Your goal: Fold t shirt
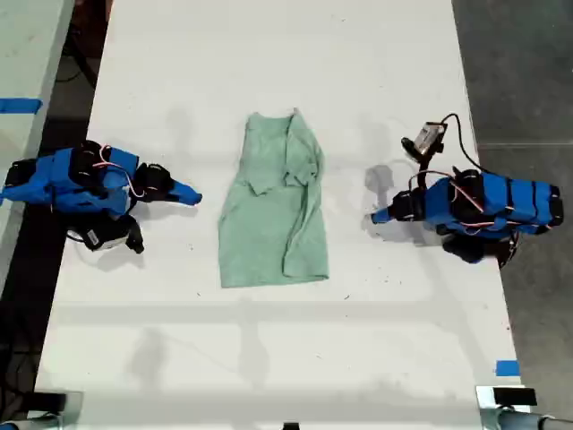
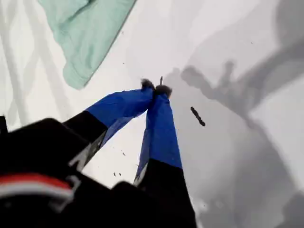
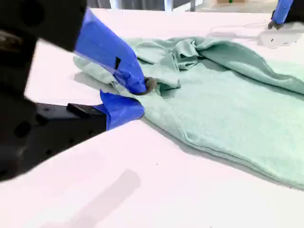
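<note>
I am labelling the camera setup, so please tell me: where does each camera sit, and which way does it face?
Exterior view: overhead, looking straight down on the white table, the t shirt, an arm at its left and another arm at its right.
First wrist view: on my first gripper, aimed down at the table; the gripper shows, shut.
Second wrist view: on my second gripper, low, facing across the shirt.
Shared: all three see the t shirt.
</note>
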`<state>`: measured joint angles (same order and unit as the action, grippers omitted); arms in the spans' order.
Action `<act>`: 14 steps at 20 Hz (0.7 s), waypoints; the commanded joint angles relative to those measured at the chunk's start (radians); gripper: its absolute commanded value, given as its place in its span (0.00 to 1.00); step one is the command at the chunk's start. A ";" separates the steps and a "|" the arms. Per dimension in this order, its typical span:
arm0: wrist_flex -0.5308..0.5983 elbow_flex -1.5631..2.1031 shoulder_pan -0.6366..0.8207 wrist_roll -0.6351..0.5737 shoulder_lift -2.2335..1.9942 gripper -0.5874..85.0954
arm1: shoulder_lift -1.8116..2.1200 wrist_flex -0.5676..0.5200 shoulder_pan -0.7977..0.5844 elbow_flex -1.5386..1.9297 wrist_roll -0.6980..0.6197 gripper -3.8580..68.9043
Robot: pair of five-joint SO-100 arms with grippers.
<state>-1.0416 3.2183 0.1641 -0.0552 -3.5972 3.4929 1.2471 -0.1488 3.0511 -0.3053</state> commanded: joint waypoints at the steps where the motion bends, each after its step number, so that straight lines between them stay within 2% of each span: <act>1: 0.043 0.009 -0.028 0.037 -0.008 0.01 | 0.018 0.055 0.017 0.041 0.097 0.05; 10: 0.043 0.006 -0.035 0.026 -0.008 0.01 | 0.018 0.071 -0.005 0.041 0.104 0.04; 14: 0.041 -0.074 -0.002 0.057 0.037 0.01 | 0.018 0.071 -0.012 0.041 0.097 0.04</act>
<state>-1.0155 3.2060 0.1427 -0.0291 -3.5941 3.4975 1.3177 -0.1519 3.0511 -0.1979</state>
